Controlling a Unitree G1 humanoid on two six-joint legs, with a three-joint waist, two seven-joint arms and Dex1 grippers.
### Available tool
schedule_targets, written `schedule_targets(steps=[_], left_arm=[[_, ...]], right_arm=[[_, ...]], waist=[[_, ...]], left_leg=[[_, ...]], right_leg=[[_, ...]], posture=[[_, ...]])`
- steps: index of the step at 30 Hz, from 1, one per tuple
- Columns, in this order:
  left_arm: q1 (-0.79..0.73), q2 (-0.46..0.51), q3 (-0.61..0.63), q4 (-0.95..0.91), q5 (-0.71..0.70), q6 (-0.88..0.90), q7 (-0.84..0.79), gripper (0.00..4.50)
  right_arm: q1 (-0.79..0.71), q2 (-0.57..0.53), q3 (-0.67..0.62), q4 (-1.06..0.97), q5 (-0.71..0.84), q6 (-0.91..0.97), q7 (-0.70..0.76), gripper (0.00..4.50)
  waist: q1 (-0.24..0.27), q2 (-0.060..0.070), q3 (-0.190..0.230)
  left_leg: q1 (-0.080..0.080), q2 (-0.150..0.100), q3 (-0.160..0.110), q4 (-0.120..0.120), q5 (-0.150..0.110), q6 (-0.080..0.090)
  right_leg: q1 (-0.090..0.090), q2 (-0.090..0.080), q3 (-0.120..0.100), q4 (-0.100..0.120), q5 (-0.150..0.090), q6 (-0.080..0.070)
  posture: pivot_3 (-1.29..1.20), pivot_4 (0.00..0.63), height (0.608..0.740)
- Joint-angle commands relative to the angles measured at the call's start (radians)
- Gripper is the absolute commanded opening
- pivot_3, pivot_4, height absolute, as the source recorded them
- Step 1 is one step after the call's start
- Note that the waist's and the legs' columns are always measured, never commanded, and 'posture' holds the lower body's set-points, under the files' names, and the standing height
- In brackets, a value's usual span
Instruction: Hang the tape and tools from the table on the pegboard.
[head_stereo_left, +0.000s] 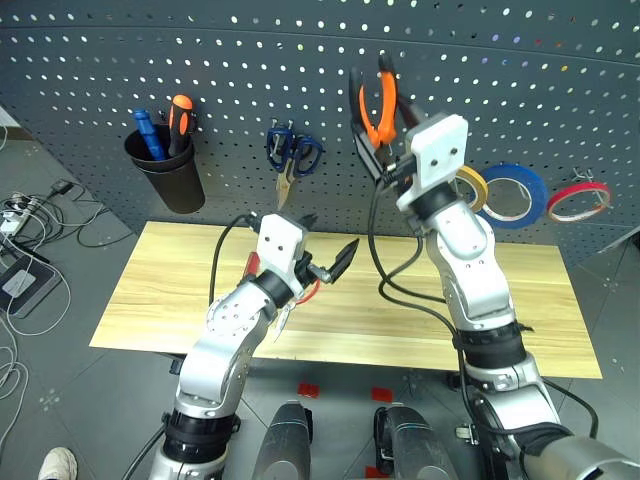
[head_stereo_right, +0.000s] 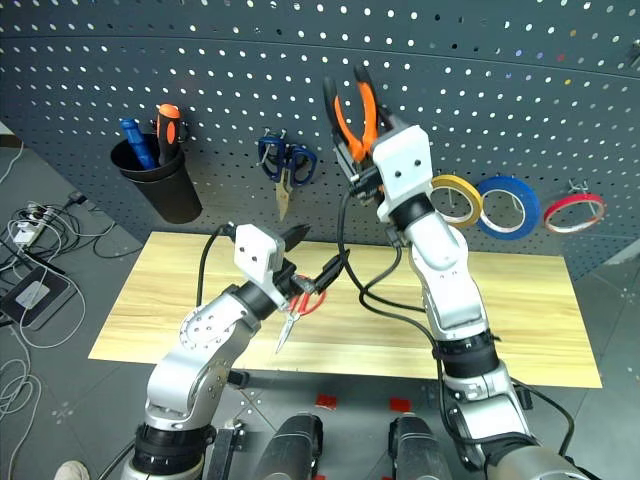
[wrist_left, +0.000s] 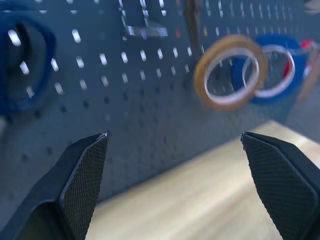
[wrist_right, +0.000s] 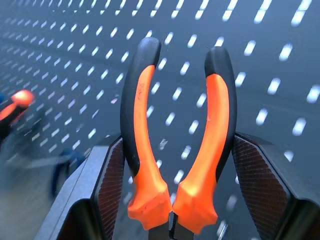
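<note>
Against the dark grey-blue perforated pegboard (head_stereo_left: 250, 70), your right gripper (wrist_right: 175, 165) clamps rigid orange-and-black-handled pliers (head_stereo_left: 378, 105); grip the rubbery handles. Left gripper (wrist_left: 175, 150) fingers gape wide, empty.

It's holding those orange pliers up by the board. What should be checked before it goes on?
1. Pliers gripped between right gripper fingers: ok.
2. Pliers already on a hook of the pegboard: cannot tell.
3. Left gripper open, nothing in it: ok.
4. Yellow tape hung beside the blue roll: ok.
5. Red scissors off the table: not ok.
</note>
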Motion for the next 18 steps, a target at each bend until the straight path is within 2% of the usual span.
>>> schedule_targets(steps=[1,10,18], left_arm=[[-0.044,-0.015,0.001,0.026,0.013,-0.038,0.017,4.5],[-0.184,-0.027,-0.003,0.174,0.024,-0.114,-0.003,4.5],[-0.228,-0.039,-0.003,0.231,0.03,-0.146,0.006,4.5]], right_arm=[[-0.051,0.01,-0.022,0.067,-0.019,-0.128,-0.036,2.98],[-0.186,0.074,-0.036,0.355,-0.045,-0.328,-0.136,2.98],[-0.289,0.096,-0.062,0.524,-0.039,-0.43,-0.189,2.98]], waist=[[0.004,0.0,-0.001],[0.005,0.0,-0.002],[0.005,0.0,-0.002]], left_leg=[[0.0,0.0,0.0,0.0,0.0,0.0],[0.0,0.001,0.001,0.0,0.0,0.0],[0.0,0.001,0.001,0.0,0.0,-0.001]], right_leg=[[0.0,0.0,0.0,0.0,0.0,0.0],[-0.002,0.001,0.001,0.002,0.0,0.0],[-0.002,0.001,0.001,0.006,0.0,0.0]], posture=[[0.17,0.162,0.74],[0.18,0.167,0.74],[0.19,0.176,0.74]])
